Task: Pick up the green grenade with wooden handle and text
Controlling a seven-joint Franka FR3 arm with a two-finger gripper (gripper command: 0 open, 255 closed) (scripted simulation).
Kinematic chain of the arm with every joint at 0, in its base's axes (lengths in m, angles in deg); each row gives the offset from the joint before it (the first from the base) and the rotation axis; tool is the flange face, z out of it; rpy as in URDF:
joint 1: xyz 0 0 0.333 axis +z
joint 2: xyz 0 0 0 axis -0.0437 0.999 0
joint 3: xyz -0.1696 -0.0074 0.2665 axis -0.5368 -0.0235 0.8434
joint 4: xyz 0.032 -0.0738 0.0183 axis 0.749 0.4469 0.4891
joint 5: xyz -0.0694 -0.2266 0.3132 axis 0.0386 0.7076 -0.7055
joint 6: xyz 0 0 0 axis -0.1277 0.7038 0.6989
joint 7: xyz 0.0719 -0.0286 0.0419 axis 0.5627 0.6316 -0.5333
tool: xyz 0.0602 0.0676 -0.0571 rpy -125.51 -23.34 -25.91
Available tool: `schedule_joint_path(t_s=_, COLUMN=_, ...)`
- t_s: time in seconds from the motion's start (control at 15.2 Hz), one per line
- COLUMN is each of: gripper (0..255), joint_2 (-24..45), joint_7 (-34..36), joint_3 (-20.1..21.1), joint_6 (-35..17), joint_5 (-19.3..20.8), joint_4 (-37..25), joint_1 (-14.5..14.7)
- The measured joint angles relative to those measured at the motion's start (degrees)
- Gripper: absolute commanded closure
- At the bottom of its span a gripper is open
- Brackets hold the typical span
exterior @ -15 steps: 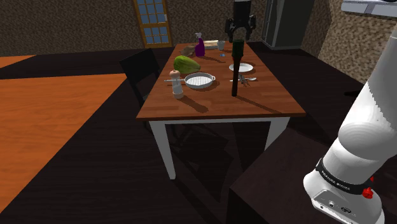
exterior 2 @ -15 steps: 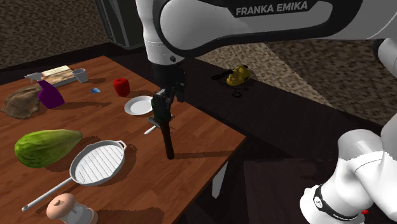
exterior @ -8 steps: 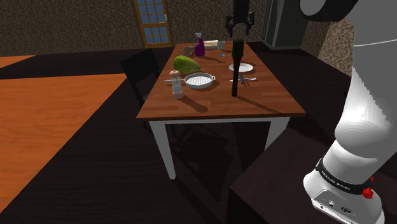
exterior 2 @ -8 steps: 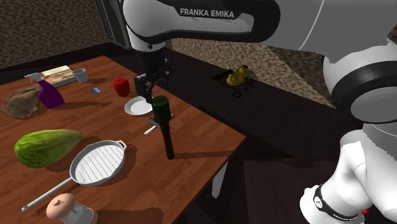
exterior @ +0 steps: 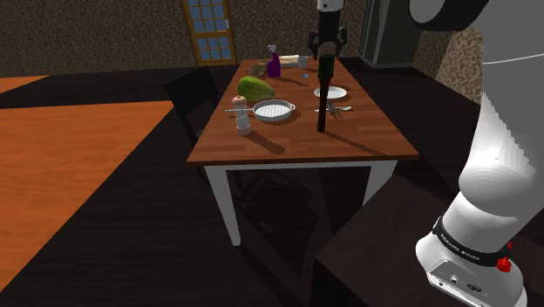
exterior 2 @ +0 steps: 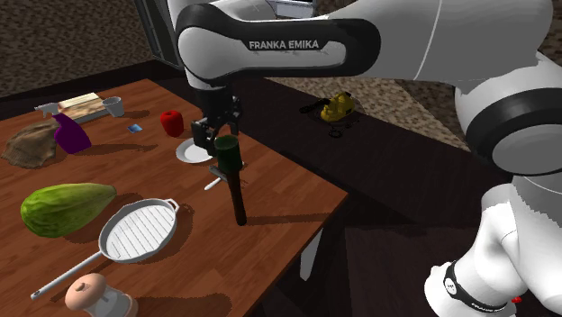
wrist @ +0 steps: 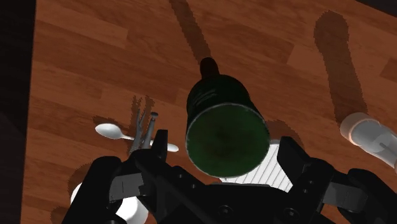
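Observation:
The grenade stands upright on the wooden table [exterior: 366, 139], its dark green head [exterior: 326, 66] on top and its dark handle [exterior: 322, 109] below. In the second exterior view the grenade head [exterior 2: 227, 153] sits beside the white plate. My gripper [exterior: 326, 47] hangs open just above the head, a little toward the plate in the second exterior view [exterior 2: 214, 133]. In the wrist view the round green head [wrist: 226, 130] lies between my fingers [wrist: 159, 145], which stand apart from it without touching.
Near the grenade lie a white plate [exterior 2: 194, 150], a spoon and fork [wrist: 137, 127] and a white grill pan [exterior 2: 140, 230]. Farther off are a red pepper [exterior 2: 171, 122], green gourd [exterior 2: 65, 209], purple spray bottle [exterior 2: 70, 135], a mill [exterior 2: 95, 295] and a chair [exterior: 192, 96].
My hand has moved toward the plate and a little lower, still above the grenade's head, which now shows uncovered, and the arm has swung round. The grenade has not moved.

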Motion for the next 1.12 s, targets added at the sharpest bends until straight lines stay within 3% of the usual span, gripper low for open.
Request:
schedule_joint_path(t_s=0.07, gripper=255, joint_2=-0.10, joint_7=0.04, joint_3=0.01, joint_6=-0.40, joint_5=0.02, joint_4=0.49, joint_1=0.05)
schedule_joint_path(t_s=0.73, gripper=255, joint_2=-0.19, joint_7=0.09, joint_3=0.02, joint_6=-0.75, joint_5=0.03, joint_4=0.83, joint_1=0.11)
schedule_joint_path(t_s=1.12, gripper=255, joint_2=0.91, joint_7=0.00, joint_3=-0.01, joint_6=3.56, joint_5=-0.18, joint_4=-4.48, joint_1=-0.28)
